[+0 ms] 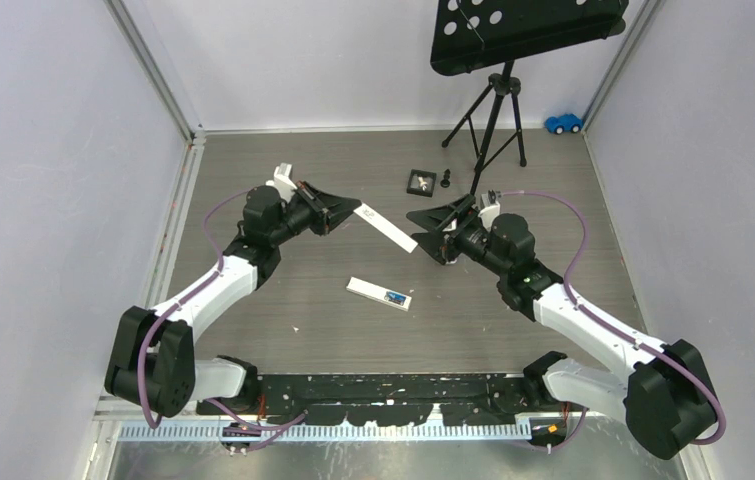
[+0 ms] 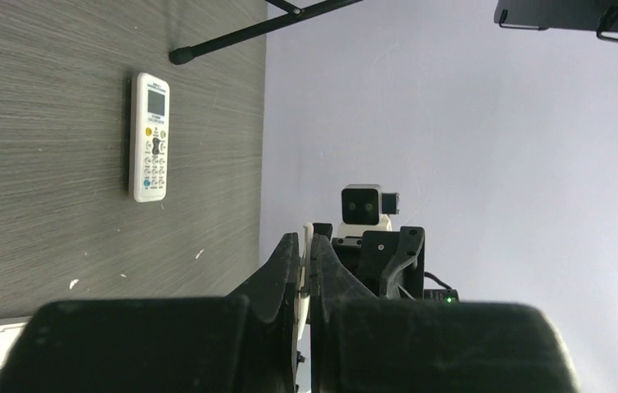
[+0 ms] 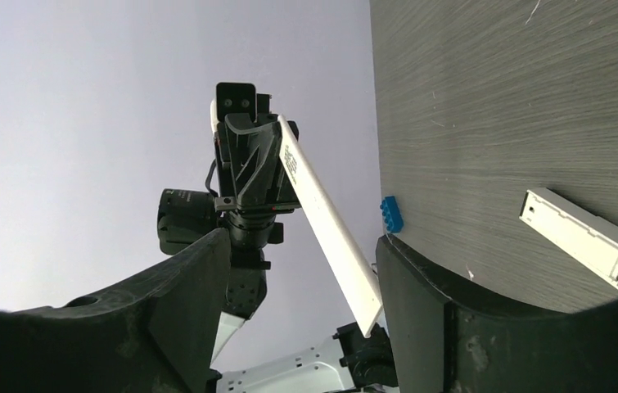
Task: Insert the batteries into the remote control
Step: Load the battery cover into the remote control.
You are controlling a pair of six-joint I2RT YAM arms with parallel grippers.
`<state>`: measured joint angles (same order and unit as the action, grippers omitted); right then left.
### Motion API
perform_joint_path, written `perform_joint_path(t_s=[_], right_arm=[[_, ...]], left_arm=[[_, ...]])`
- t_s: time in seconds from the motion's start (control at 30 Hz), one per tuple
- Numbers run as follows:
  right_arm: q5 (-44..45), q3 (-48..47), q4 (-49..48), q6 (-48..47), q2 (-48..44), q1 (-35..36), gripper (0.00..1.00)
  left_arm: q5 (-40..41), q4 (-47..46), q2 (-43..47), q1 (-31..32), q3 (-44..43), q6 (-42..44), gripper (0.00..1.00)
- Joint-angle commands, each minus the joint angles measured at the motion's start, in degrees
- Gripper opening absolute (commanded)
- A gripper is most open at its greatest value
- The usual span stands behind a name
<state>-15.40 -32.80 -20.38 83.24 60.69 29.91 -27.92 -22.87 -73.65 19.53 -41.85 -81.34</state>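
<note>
While my left pincer (image 1: 345, 212) clamps one end of a flat white bar, holding it out above the table (image 1: 333, 335), my right pincer (image 1: 431, 232) gapes either side of its free end, gripping nothing. It looks light, stiff and slick, so I'd pinch its narrow edges. I cannot make out any batteries.

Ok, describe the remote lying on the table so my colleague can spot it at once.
Start at the grey table, near its middle. The remote lies flat there, slim and white. Unlike the other white bar, held aloft by the left end effector, it lies untouched.
</note>
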Motion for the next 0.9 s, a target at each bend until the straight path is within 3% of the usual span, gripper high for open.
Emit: perform_joint_path(t_s=[0.0,0.17,0.33,0.47,0.53,0.87], right_arm=[[-1.3,-0.9,-3.1,0.4,0.5,0.8,0.68],[-1.4,-1.5,-0.9,-1.0,1.4,0.9,0.63],[-0.5,-2.6,3.8,-4.6,0.8,1.6,0.77],[-0.2,-2.0,1.7,-4.7,0.3,1.6,0.8],[-0.3,-1.4,-1.0,-3.9,0.5,1.6,0.77],[-1.6,-0.7,-9.4,-1.4,3.6,1.7,0.44]], left_arm=[[2.1,-2.1,2.2,0.1,0.7,-2.2,0.0],[4.1,-1.7,3.3,0.1,1.5,-2.2,0.0],[5.7,-0.9,4.3,0.1,1.5,-2.1,0.0],[6.0,-0.4,4.2,0.1,0.9,-2.0,0.0],[5.5,-0.6,4.0,0.1,0.9,-2.5,0.0],[3.9,-1.3,4.3,0.1,1.3,-4.6,0.0]])
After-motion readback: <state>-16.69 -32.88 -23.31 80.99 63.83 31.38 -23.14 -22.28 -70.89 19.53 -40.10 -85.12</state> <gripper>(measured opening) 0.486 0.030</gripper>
